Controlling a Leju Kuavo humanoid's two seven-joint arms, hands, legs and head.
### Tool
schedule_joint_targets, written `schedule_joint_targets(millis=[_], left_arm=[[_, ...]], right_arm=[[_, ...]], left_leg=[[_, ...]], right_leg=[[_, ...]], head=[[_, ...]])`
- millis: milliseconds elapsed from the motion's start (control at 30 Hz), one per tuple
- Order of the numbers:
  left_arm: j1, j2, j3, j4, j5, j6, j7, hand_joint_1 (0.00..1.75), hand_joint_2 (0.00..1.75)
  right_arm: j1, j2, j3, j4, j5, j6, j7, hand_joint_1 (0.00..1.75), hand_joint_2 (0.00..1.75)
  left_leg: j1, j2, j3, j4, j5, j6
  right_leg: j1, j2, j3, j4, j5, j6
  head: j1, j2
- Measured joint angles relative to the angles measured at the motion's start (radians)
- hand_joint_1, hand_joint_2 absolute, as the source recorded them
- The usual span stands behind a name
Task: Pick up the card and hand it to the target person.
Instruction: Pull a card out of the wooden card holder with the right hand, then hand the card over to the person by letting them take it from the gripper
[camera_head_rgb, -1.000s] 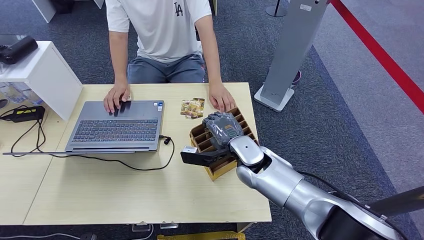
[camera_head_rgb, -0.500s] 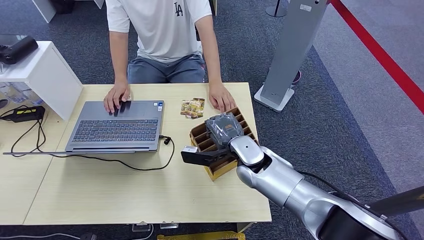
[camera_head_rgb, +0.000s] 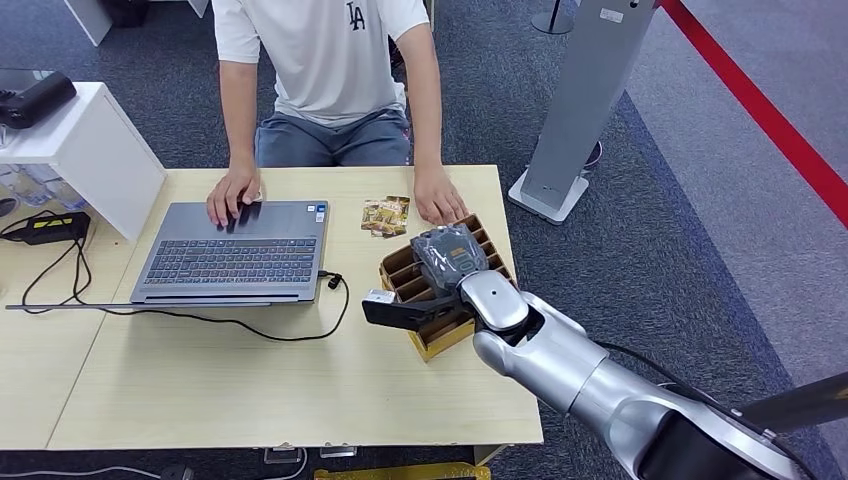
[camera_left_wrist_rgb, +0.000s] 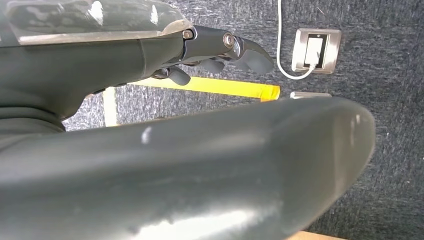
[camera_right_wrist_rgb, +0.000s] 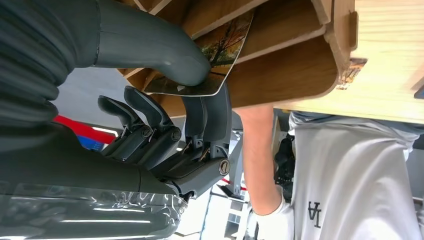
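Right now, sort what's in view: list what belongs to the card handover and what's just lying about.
Belongs to the job:
card, pinched by the right hand at the wooden slotted holder
person seated across the table

Lying about:
laptop
black cable
loose cards on the table
left hand, hanging over the floor

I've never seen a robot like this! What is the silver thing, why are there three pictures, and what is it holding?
The silver thing is a robot's arm. One picture looks down from its head; the other two come from cameras at its wrists. On the table are a laptop, some cards and a wooden card box. A person sits behind it. The right hand pinches a picture card in the box. The left hand hangs over the floor, holding nothing.
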Motion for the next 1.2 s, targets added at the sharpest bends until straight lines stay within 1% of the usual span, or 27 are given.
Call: schedule_joint_targets(millis=[100,233,333,433,600,833,900,933,967,1000,1033,1067,1133,1200], left_arm=[[0.001,0.002,0.000,0.000,0.006,0.003,0.000,0.00,0.00],[0.003,0.003,0.000,0.000,0.016,0.007,0.001,0.00,0.00],[0.005,0.003,0.000,0.000,0.021,0.008,0.002,0.00,0.00],[0.005,0.003,0.000,0.000,0.022,0.008,0.003,0.00,0.00],[0.006,0.003,0.000,0.000,0.023,0.008,0.003,0.00,0.00],[0.005,0.003,0.000,0.000,0.023,0.007,0.003,0.00,0.00],[0.005,0.002,0.000,0.000,0.023,0.007,0.003,0.00,0.00],[0.005,0.002,0.000,0.000,0.022,0.007,0.003,0.00,0.00],[0.005,0.002,0.000,0.000,0.022,0.006,0.003,0.00,0.00],[0.005,0.002,0.000,0.000,0.022,0.005,0.003,0.00,0.00],[0.005,0.002,0.000,0.000,0.021,0.003,0.003,0.00,0.00],[0.005,0.001,0.000,0.000,0.021,0.000,0.003,0.00,0.00],[0.005,0.001,0.000,0.000,0.020,-0.003,0.002,0.00,0.00],[0.005,0.001,0.000,0.000,0.021,-0.003,0.000,0.00,0.00]], right_arm=[[-0.001,-0.012,-0.012,-0.046,0.011,0.014,0.033,1.71,1.75],[-0.008,-0.039,-0.041,-0.157,0.041,0.022,0.091,1.71,1.75],[-0.011,-0.061,-0.069,-0.260,0.078,0.001,0.117,1.71,1.75],[-0.005,-0.080,-0.092,-0.359,0.116,-0.035,0.123,1.71,1.75],[0.038,-0.105,-0.117,-0.469,0.154,-0.101,0.101,1.71,1.75],[0.125,-0.118,-0.153,-0.490,0.170,-0.296,0.012,1.71,1.75],[0.147,-0.120,-0.162,-0.481,0.168,-0.334,-0.006,1.33,1.75],[0.157,-0.120,-0.166,-0.475,0.167,-0.349,-0.012,1.10,1.75],[0.166,-0.120,-0.170,-0.468,0.165,-0.360,-0.019,0.73,1.75],[0.175,-0.120,-0.173,-0.460,0.163,-0.369,-0.024,0.56,1.75],[0.183,-0.120,-0.175,-0.452,0.161,-0.376,-0.028,0.33,1.75],[0.191,-0.120,-0.178,-0.444,0.157,-0.382,-0.033,0.13,1.75],[0.206,-0.120,-0.186,-0.431,0.145,-0.393,-0.043,0.00,1.75],[0.218,-0.120,-0.194,-0.419,0.114,-0.411,-0.064,0.00,1.75]], left_leg=[[0.000,0.000,0.000,0.000,0.000,0.000],[0.000,0.000,0.000,0.000,0.000,0.000],[0.000,0.000,0.000,0.000,0.000,0.000],[0.000,0.000,0.000,0.000,0.000,0.000],[0.000,0.000,0.000,0.000,0.000,0.000],[0.000,0.000,0.000,0.000,0.000,0.000],[0.000,0.000,0.000,0.000,0.000,0.000],[0.000,0.000,0.000,0.000,0.000,0.000],[0.000,0.000,0.000,0.000,0.000,0.000],[0.000,0.000,0.000,0.000,0.000,0.000],[0.000,0.000,0.000,0.000,0.000,0.000],[0.000,0.000,0.000,0.000,0.000,0.000],[0.000,0.000,0.000,0.000,0.000,0.000],[0.000,0.000,0.000,0.000,0.000,0.000]], right_leg=[[0.000,0.000,0.000,0.000,0.000,0.000],[0.000,0.000,0.000,0.000,0.000,0.000],[0.000,0.000,0.000,0.000,0.000,0.000],[0.000,0.000,0.000,0.000,0.000,0.000],[0.000,0.000,0.000,0.000,0.000,0.000],[0.000,0.000,0.000,0.000,0.000,0.000],[0.000,0.000,0.000,0.000,0.000,0.000],[0.000,0.000,0.000,0.000,0.000,0.000],[0.000,0.000,0.000,0.000,0.000,0.000],[0.000,0.000,0.000,0.000,0.000,0.000],[0.000,0.000,0.000,0.000,0.000,0.000],[0.000,0.000,0.000,0.000,0.000,0.000],[0.000,0.000,0.000,0.000,0.000,0.000],[0.000,0.000,0.000,0.000,0.000,0.000]], head=[[0.000,0.000],[0.000,0.000],[0.001,0.000],[0.000,0.000],[0.000,0.000],[0.000,0.000],[0.000,0.000],[0.000,0.000],[0.000,0.000],[0.000,0.000],[0.000,0.000],[0.000,0.000],[0.000,0.000],[0.000,0.000]])
